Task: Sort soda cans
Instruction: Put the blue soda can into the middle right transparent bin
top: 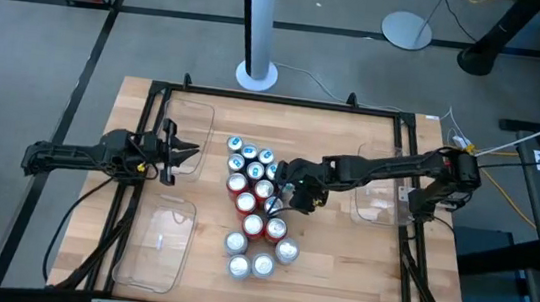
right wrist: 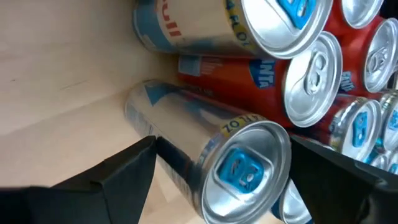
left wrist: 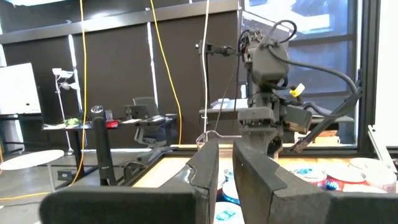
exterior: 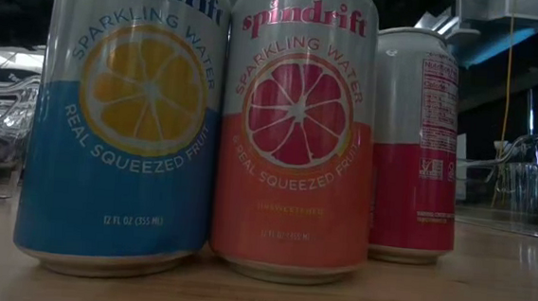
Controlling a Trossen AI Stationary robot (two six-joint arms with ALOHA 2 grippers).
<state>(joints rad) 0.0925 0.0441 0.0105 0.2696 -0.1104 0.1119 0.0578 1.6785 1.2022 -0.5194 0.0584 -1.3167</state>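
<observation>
Several soda cans stand upright in a tight cluster on the middle of the wooden table, with blue, red and silver bodies. Three of them fill the low view: a blue one, a coral one and a red-and-silver one. My right gripper is open at the cluster's right side, low over the cans. In the right wrist view its fingers stand on either side of a slim silver-and-blue can. My left gripper hovers over the far-left tray, nearly shut and empty. My right gripper has one finger on each side of the slim silver-and-blue can's upper body, just below its rim, slanting down from the table's right. Whether the fingers touch the can, I cannot tell. The can stands on the table among the others.
Three clear plastic trays lie on the table: one far left, one near left, one at the right under my right arm. A black frame borders the table. Bare wood lies near and right of the cluster.
</observation>
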